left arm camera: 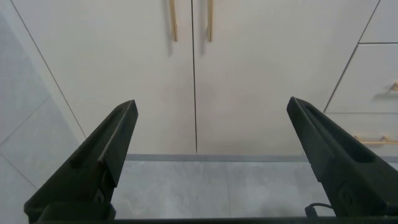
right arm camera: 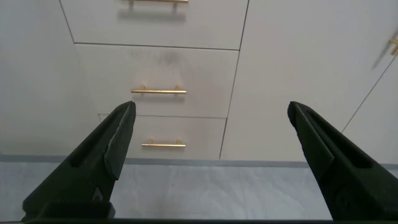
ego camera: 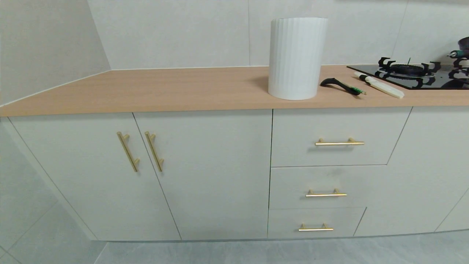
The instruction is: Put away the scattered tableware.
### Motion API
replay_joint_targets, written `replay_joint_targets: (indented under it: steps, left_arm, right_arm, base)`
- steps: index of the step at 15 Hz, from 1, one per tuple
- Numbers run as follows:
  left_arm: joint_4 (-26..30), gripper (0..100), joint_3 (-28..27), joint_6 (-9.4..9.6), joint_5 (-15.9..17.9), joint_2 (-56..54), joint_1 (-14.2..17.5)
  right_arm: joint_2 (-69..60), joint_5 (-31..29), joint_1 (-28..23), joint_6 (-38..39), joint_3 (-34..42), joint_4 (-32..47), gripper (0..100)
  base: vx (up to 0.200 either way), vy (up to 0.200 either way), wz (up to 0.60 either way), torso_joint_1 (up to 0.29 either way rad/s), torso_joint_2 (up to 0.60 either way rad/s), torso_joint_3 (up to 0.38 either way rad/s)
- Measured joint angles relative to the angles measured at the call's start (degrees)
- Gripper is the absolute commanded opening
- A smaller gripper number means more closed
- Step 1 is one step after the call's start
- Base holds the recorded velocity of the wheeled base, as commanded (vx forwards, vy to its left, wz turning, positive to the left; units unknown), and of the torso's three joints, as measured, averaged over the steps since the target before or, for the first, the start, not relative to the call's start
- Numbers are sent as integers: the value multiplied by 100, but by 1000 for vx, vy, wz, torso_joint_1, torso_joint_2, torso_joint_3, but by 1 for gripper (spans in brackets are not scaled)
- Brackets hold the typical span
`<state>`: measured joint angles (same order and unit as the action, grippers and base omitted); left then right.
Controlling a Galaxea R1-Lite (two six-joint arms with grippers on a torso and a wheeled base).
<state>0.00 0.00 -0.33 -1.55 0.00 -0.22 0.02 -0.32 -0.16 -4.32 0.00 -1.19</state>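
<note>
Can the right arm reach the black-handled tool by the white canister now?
Probably not yet: right claw, open, hangs low facing the drawers; the black-handled tool lies up on the countertop, uncovered.

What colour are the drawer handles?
Gold; the drawer handles show best in the head view.

Bright, even light; faint shadows.

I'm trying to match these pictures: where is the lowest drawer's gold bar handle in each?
Head view: the lowest drawer's gold bar handle, bottommost of three, right of the white cabinet doors.
Left wrist view: the handle at the picture's edge, past the doors.
Right wrist view: the handle under two other handles.
Shared landmark: grey floor.
</note>
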Motion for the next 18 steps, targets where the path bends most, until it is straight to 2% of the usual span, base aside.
replay_joint_targets:
  steps: [7, 9, 12, 18]
  left_arm:
    - [0, 100, 0, 0, 0, 0, -2]
    - [0, 100, 0, 0, 0, 0, 0]
    - [2, 100, 0, 1, -1, 0, -5]
    - [0, 100, 0, 0, 0, 0, 0]
  right_arm:
    - [2, 5, -2, -22, -29, -55, 100]
    - [154, 0, 40, -9, -435, -6, 100]
    - [1052, 29, 173, -9, -1119, 68, 100]
    - [4294, 472, 357, 11, -2160, -46, 100]
  base:
    - [0, 0, 0, 0, 0, 0]
    - [0, 0, 0, 0, 0, 0]
    - [0, 0, 0, 0, 0, 0]
    - [0, 0, 0, 0, 0, 0]
